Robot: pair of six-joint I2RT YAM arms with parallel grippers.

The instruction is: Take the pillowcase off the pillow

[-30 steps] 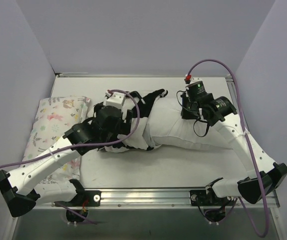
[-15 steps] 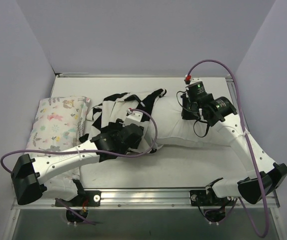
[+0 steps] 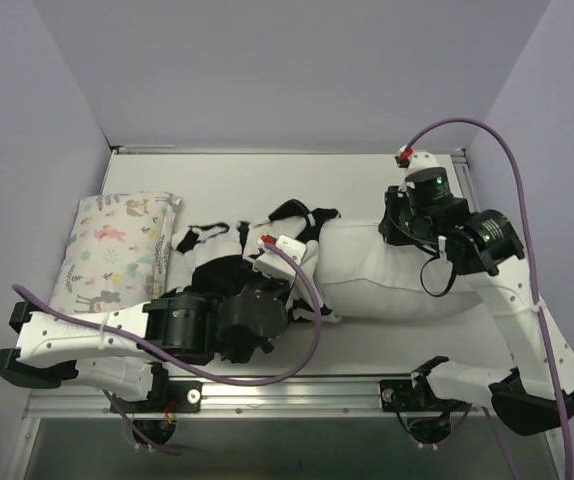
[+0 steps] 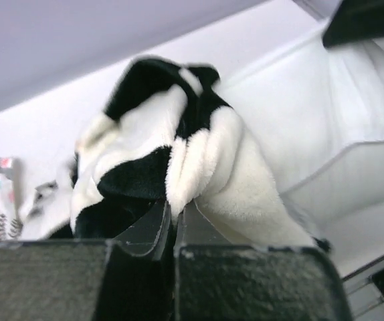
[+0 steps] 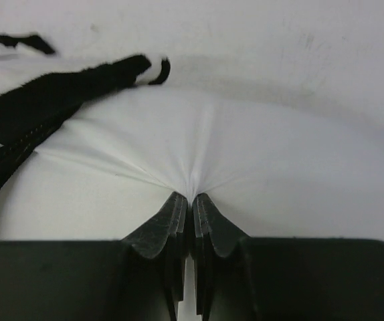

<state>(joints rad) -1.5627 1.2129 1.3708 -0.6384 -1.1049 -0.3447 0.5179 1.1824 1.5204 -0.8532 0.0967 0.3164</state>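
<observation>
Enclosure: we see plain pale lavender walls (image 3: 287,70) on three sides.
Surface: white table (image 3: 257,180) (faintly scuffed), metal rail (image 3: 297,388) along its near edge.
Light: even, soft.

right claw (image 5: 191,200) pinching pillow (image 5: 245,154) fabric | pillowcase (image 5: 51,87) upper left

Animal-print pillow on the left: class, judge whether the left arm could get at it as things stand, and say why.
Probably not at once: the left gripper is shut on the pillowcase and would have to let go first. Otherwise the animal-print pillow lies uncovered beside that arm.
</observation>
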